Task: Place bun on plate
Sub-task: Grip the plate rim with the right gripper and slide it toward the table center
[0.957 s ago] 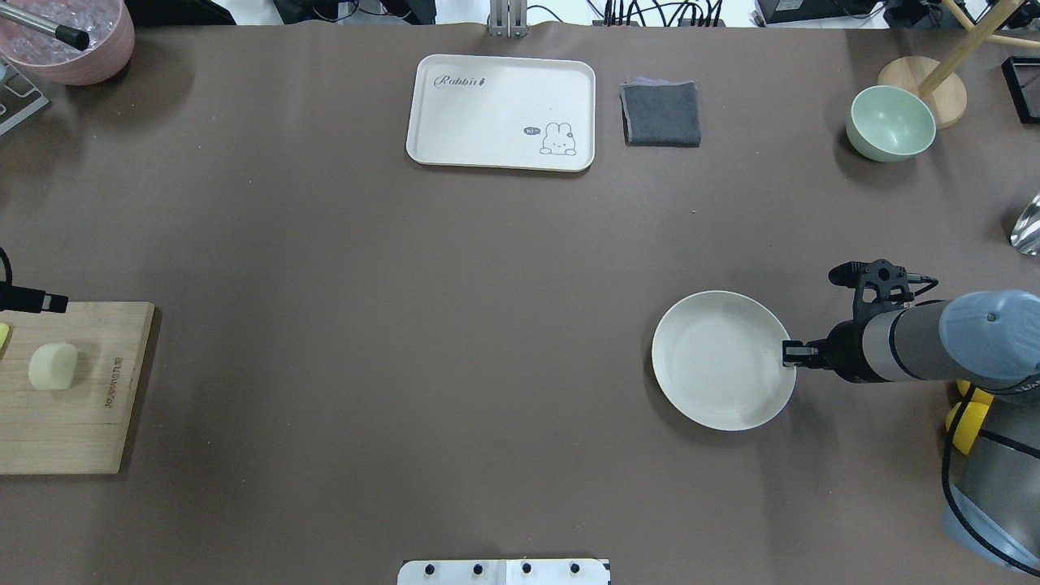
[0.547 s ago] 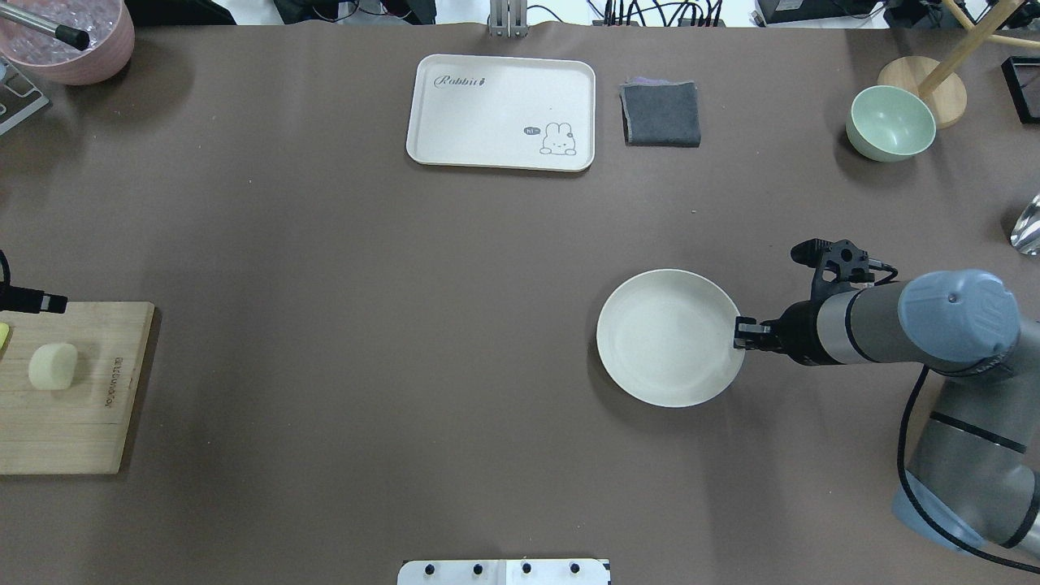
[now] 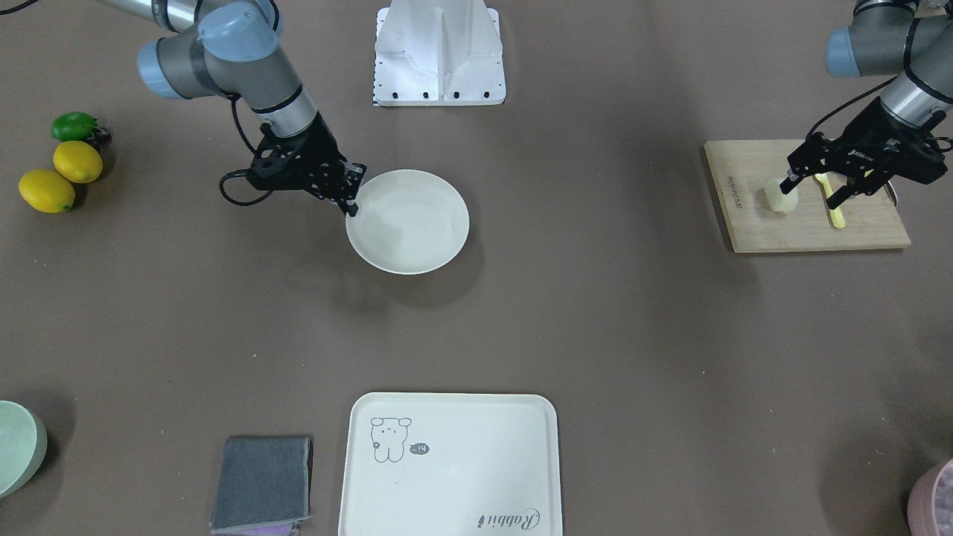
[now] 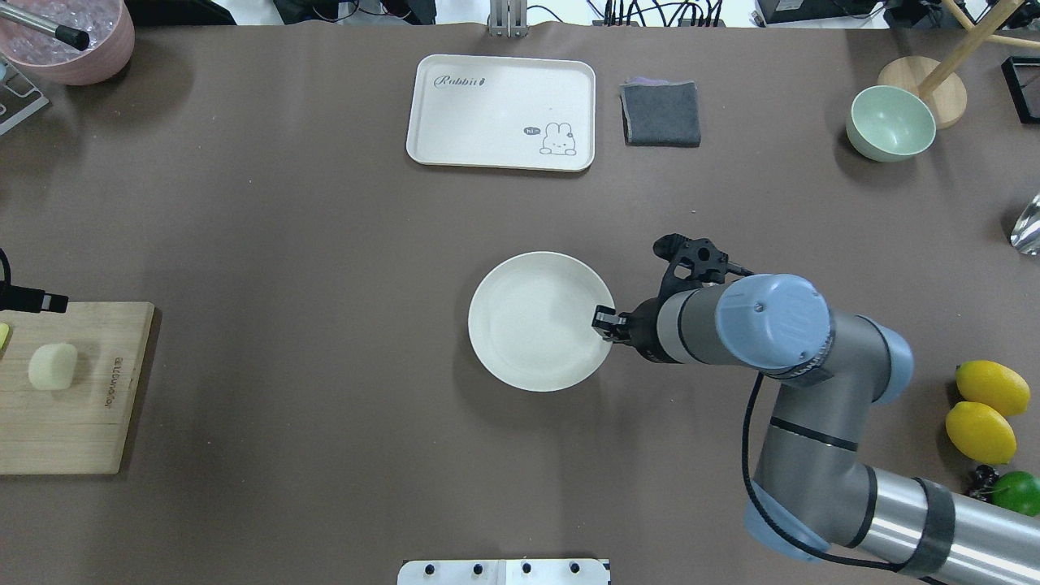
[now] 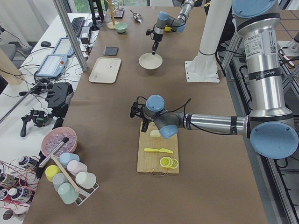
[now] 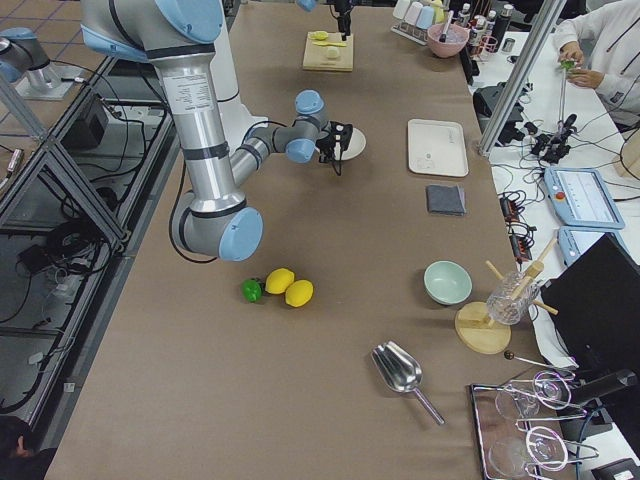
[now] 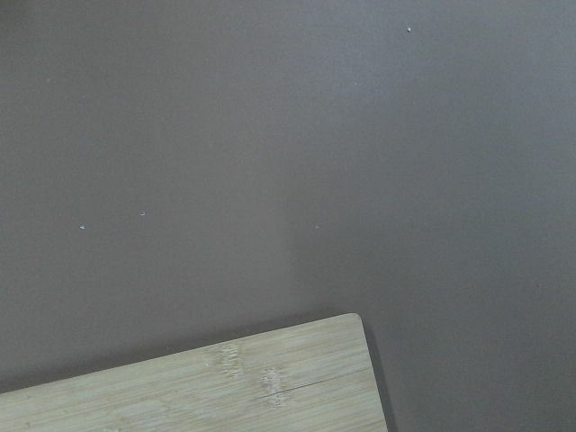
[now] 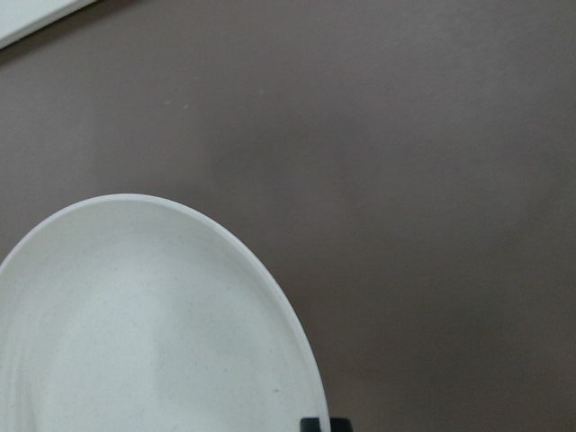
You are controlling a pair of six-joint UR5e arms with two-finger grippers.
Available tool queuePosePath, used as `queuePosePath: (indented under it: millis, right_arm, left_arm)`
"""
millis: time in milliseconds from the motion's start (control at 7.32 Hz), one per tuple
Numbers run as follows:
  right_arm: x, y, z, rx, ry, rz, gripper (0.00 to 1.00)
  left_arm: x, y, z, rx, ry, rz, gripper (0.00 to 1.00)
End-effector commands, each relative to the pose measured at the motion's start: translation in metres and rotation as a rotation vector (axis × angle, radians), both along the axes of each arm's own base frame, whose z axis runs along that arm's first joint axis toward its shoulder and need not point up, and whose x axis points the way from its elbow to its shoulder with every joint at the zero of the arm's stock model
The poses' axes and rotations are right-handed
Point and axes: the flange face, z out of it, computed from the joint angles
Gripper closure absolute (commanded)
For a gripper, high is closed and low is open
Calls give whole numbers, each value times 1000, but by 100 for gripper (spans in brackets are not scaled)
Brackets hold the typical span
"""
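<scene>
The round cream plate (image 4: 540,321) is near the table's middle, and my right gripper (image 4: 605,318) is shut on its right rim. The front view shows the same grip (image 3: 351,195) on the plate (image 3: 408,222). The right wrist view holds the plate's rim (image 8: 135,342) and brown table. The pale bun (image 4: 53,366) lies on the wooden cutting board (image 4: 73,422) at the far left. My left gripper (image 3: 811,192) hovers open over the board, its fingertips high up and off to the side of the bun (image 3: 780,197). The left wrist view shows only a board corner (image 7: 225,378).
A cream tray (image 4: 501,112) and a grey cloth (image 4: 660,112) lie at the far edge, with a green bowl (image 4: 890,123) at far right. Two lemons (image 4: 987,390) and a lime (image 4: 1020,491) sit by my right arm. A yellow knife (image 3: 834,208) lies on the board.
My right gripper has carried the plate leftward, from the right side toward the table's middle. The bun and the left arm have not moved.
</scene>
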Motion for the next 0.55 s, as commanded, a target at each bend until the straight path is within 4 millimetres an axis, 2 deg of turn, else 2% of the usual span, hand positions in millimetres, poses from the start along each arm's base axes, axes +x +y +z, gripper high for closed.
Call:
queuePosePath:
  millis: [0,137,273,410]
  right_arm:
    - [-62,1,-34,5,-19,30,100]
    - [-71,-4,-33,5,-8,36,100]
    - [-71,-4,-32,7,-5,35,100]
    - [-72,-2,-32,4,-5,35,60]
  left_arm:
    - [1,-1,-2,0,8,9,3]
    - [3,0,-4,-6,20,26,3]
    - [3,0,-3,-10,19,26,3]
    - [3,0,-3,-8,19,26,3]
